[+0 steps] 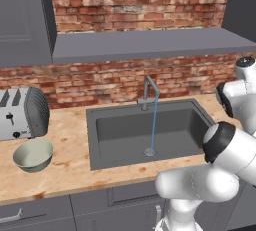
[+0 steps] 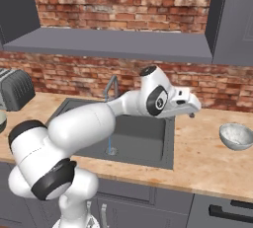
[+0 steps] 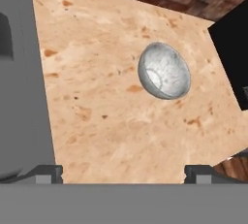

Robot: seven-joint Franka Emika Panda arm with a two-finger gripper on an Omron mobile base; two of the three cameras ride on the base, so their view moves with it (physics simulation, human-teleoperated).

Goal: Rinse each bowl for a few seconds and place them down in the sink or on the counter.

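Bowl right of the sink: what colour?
Grey-white, speckled bowl; clearest in the hand view.

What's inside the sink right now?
The sink holds no bowls: just a thin stream of water falling from the tap to the drain. The arm hides its right part.

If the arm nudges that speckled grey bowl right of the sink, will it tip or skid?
The speckled bowl looks rigid, so it would likely keep its shape. Its rounded underside suggests it may rock or tip if pushed at the rim. On the smooth counter it would probably slide easily.
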